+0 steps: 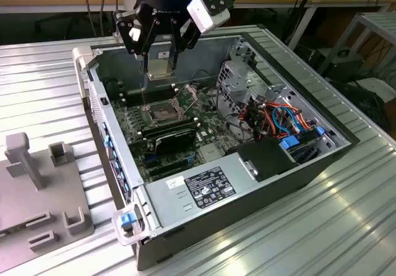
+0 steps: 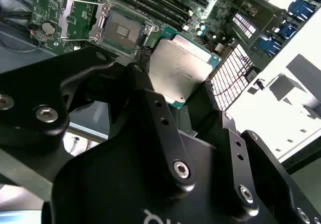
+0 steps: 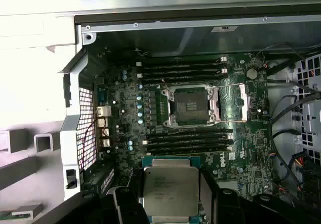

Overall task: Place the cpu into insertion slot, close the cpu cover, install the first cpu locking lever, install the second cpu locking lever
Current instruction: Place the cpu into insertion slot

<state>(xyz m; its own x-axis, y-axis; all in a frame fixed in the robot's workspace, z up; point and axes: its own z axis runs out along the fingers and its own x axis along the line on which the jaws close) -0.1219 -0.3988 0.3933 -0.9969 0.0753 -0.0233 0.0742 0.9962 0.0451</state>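
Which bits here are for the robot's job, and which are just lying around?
For the job: gripper holding the cpu; insertion slot; cpu cover, flipped open.
Just lying about: long black slots; coloured cables; grey holder.

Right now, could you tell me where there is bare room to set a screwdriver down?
The table is bare on the exterior view's right of the case, and on its left behind the grey fixture. Inside the case it is crowded: cables, memory slots beside the slot, and the gripper holding the cpu above.
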